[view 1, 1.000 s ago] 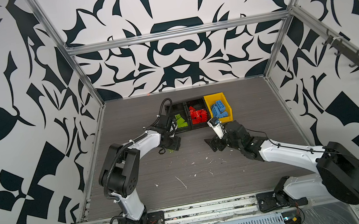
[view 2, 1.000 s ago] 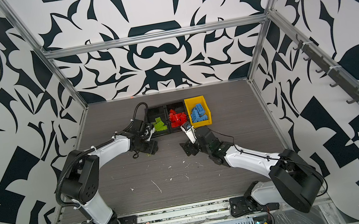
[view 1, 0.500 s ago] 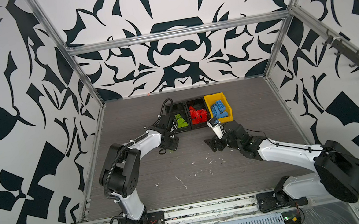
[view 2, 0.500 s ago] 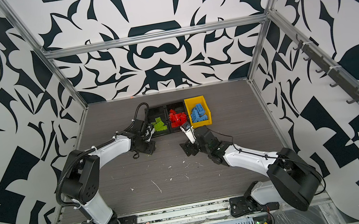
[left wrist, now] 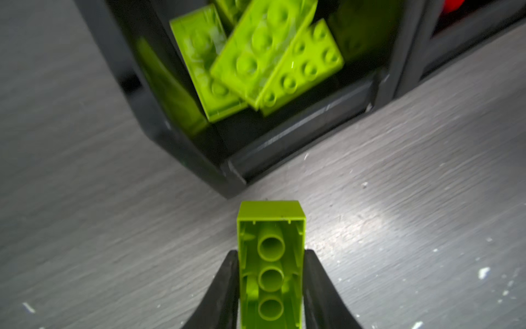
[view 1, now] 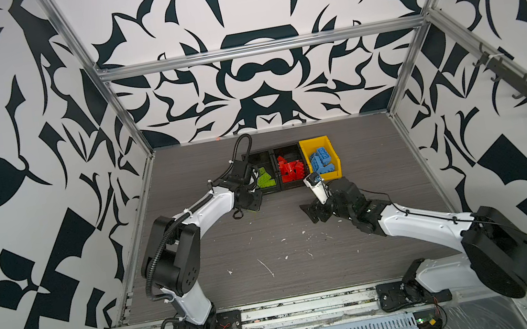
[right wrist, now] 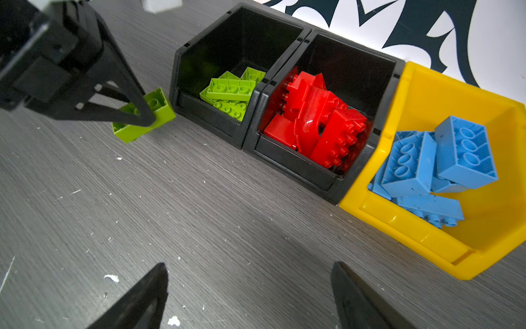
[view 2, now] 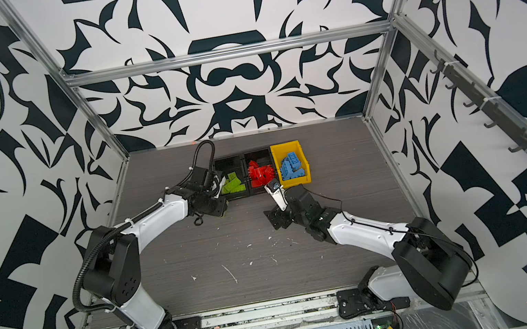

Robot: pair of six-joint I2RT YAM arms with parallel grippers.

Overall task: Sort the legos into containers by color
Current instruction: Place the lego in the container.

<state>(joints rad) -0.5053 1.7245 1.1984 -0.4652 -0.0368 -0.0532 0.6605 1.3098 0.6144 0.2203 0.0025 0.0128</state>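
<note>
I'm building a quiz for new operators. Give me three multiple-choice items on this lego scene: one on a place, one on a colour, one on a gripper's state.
1. Where is the loose green brick?
A) held high in the air
B) just above the table, in front of the black bin of green bricks
C) inside a bin

2. What colour are the bricks in the yellow bin?
A) red
B) green
C) blue

3. How is the right gripper?
A) open and empty
B) shut on a red brick
C) shut on a blue brick

Key: B, it is just above the table, clamped by the left gripper; C, blue bricks fill it; A, its jaws stand wide apart with nothing between them.
</note>
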